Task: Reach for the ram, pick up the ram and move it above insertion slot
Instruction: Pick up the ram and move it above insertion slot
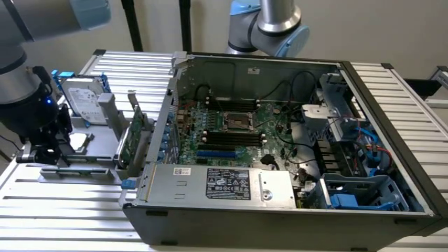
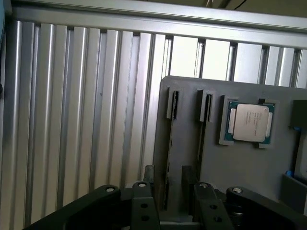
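Progress: early, at the reach stage. The arm (image 1: 21,79) is down over the grey parts fixture (image 2: 230,177), at the exterior view's left and well apart from the open PC case (image 1: 280,220). The tool (image 2: 168,175) hangs low over the fixture, w/ its fingers (image 2: 149,175) spread moderately wide and nothing held btwn them. They straddle one of two long narrow grooves in the fixture. A thin dark strip runs along that groove, prob. the ram (image 2: 169,143) seen edge-on. Only a thin line of green board shows in the exterior view, so that ID is a judgement. No pad looks to be touching it.

Done: approach and rough alignment over the groove. Left: closing on the ram, lifting it out, and carrying it across to above the black DIMM slots (image 1: 231,138) on the mobo, which sit bare beside the empty CPU socket.

Surface & room, big to small: the ribbed aluminium surface (image 1: 63,210) carries everything. The case sits mid-surface w/ its side panel off and the PSU along the near edge. On the fixture an HDD (image 1: 85,102) stands upright, w/ a green expansion card (image 1: 136,134) standing nearer the case. A CPU (image 2: 250,122) lies flat in its pocket just beside the grooves. Behind are a plain beige wall (image 1: 364,31) and black poles (image 1: 131,23).
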### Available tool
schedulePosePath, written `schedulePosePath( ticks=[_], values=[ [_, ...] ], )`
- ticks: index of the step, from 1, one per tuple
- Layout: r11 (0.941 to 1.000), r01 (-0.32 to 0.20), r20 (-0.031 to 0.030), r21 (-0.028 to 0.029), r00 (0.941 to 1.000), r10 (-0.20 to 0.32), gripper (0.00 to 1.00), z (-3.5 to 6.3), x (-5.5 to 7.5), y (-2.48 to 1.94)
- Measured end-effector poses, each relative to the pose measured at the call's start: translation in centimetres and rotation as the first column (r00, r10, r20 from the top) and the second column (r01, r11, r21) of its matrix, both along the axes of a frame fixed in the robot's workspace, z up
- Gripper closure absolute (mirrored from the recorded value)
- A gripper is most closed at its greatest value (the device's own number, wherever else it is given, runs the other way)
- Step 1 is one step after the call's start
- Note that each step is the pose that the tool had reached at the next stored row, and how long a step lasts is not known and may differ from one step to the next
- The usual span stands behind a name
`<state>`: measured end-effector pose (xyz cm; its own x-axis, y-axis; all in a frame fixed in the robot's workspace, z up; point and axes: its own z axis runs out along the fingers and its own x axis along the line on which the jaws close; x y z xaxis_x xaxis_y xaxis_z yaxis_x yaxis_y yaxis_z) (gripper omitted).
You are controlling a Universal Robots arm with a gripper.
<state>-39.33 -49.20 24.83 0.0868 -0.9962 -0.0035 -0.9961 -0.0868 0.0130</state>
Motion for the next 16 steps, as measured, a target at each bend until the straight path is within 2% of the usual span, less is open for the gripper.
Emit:
schedulePosePath(
  ticks=[16],
  values=[
    [1.0000,0.001,0.0000,0.0004,1.0000,-0.001,0.64,-2.91,0.1,0.12]
  ],
)
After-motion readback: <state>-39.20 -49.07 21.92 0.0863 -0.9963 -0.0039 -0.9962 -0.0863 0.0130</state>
